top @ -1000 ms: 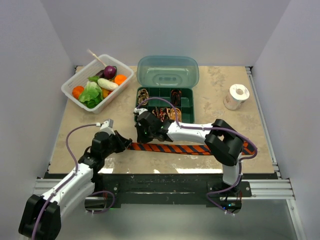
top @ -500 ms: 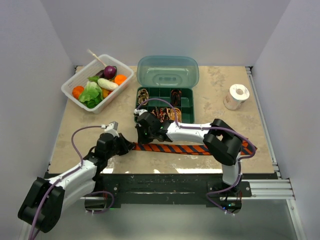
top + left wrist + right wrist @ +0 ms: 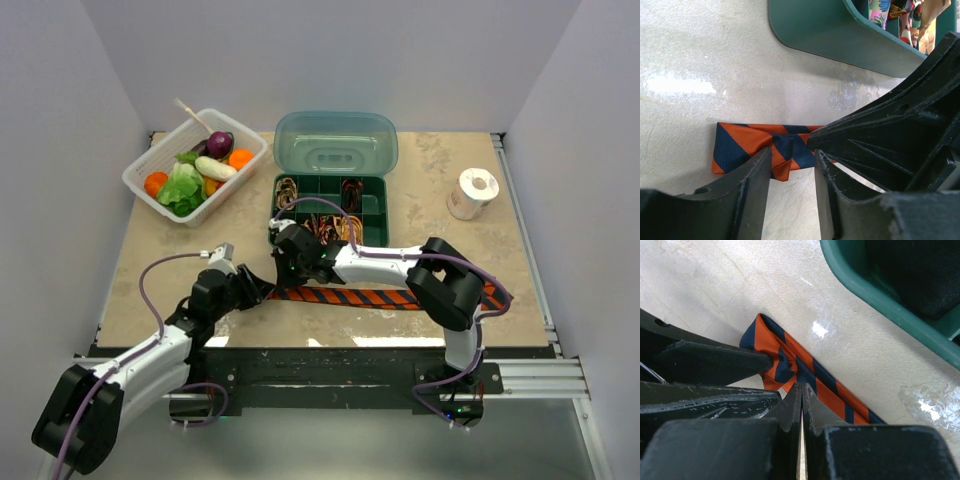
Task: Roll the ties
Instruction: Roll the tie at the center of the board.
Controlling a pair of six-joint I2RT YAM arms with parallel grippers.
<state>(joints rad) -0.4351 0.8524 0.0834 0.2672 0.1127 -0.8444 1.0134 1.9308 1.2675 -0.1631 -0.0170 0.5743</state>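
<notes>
Orange-striped tie end [image 3: 740, 145] lies just before left tool [image 3: 792, 167].

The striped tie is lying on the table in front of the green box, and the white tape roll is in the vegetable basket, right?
No. The white tape roll stands on the table at the far right, not in the vegetable basket; the top external view shows it. The striped tie does lie in front of the green box.

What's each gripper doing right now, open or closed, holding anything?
Left gripper: open, fingers apart at the folded end of the striped tie.
Right gripper: shut, tips on the tie; grip cannot be told.
</notes>
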